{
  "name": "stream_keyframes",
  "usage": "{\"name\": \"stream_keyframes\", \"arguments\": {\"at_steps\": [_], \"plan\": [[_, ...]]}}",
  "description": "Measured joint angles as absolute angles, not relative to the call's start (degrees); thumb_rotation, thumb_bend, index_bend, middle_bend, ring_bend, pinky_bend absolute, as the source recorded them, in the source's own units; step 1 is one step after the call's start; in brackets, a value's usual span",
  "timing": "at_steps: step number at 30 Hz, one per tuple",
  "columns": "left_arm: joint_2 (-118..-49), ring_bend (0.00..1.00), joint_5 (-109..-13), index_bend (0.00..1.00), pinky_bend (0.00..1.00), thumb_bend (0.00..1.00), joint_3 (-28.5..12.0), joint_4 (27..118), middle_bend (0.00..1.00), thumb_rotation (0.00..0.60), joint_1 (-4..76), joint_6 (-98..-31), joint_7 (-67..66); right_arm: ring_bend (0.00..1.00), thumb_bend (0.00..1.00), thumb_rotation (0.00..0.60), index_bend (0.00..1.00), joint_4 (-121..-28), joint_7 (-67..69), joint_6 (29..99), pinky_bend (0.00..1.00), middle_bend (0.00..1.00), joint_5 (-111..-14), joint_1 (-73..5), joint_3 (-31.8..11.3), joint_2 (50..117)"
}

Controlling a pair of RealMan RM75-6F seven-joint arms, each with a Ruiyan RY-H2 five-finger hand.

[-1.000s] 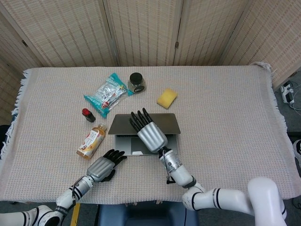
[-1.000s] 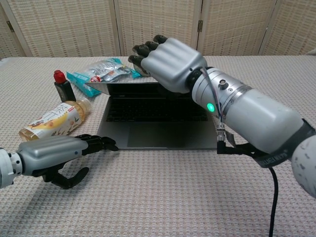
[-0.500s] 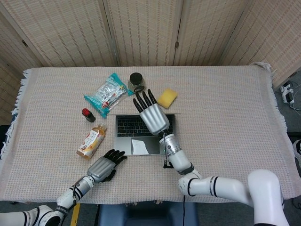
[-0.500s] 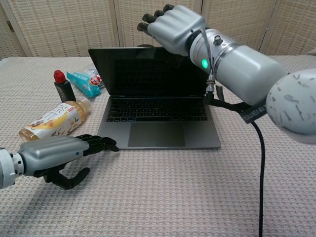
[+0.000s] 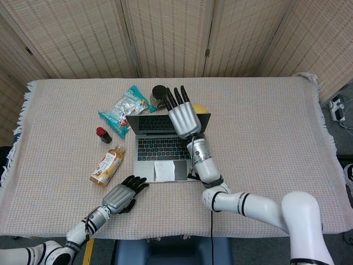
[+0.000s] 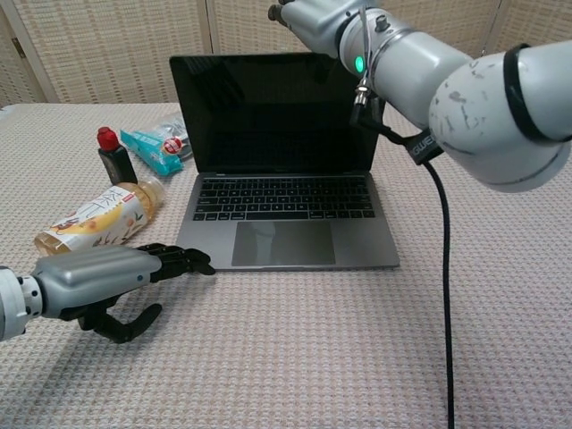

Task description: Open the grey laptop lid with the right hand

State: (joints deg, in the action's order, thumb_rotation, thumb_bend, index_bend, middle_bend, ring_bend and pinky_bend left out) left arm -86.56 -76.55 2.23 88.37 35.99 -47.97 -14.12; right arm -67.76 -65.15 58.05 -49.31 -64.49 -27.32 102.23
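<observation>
The grey laptop (image 5: 161, 150) stands open at the middle of the table, its dark screen (image 6: 268, 112) about upright and the keyboard (image 6: 281, 197) and trackpad showing. My right hand (image 5: 182, 113) is up at the lid's top edge, towards its right corner, with the fingers stretched out and apart beyond the edge. The chest view shows only part of the right hand (image 6: 317, 18), cut off by the frame's top. My left hand (image 6: 98, 277) lies palm down on the cloth in front of the laptop's left corner, holding nothing, fingers extended.
Left of the laptop lie a tea bottle (image 5: 107, 165) on its side, a small red-capped bottle (image 5: 103, 134) and a teal snack packet (image 5: 126, 110). A dark jar (image 5: 159, 94) and a yellow sponge (image 5: 203, 108) sit just behind the lid. A black cable (image 6: 442, 268) hangs from my right arm.
The right hand has swung the lid up from nearly flat to about upright, moving away from me and higher. The left hand has stayed put.
</observation>
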Motion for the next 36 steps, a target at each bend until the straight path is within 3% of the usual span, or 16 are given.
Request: {"name": "stream_keyframes", "arguments": {"at_steps": [23,29,36], "plan": [[-85.9,0.00,-74.5,0.07,0.00,0.76,2.1,89.9,0.04,0.600,36.6,-47.9,-16.5,0.00,0.54,0.600,0.00,-56.3,-64.5,57.7,0.00,0.00,-39.9,-71.7,-27.8,104.0],[-84.6,0.00,-75.6,0.07,0.00,0.76,2.1,91.7,0.04,0.600,36.0,-49.7,-15.5,0.00,0.54,0.600,0.00,-61.7,-61.8,58.4,0.00,0.00,-41.0,-70.6,-27.5,101.7],[-80.6,0.00,-79.6,0.07,0.00,0.76,2.8,95.6,0.04,0.600,34.5,-53.2,-11.2,0.00,0.54,0.600,0.00,-80.8,-57.5,60.7,0.00,0.00,-43.8,-65.5,-25.7,93.2]]}}
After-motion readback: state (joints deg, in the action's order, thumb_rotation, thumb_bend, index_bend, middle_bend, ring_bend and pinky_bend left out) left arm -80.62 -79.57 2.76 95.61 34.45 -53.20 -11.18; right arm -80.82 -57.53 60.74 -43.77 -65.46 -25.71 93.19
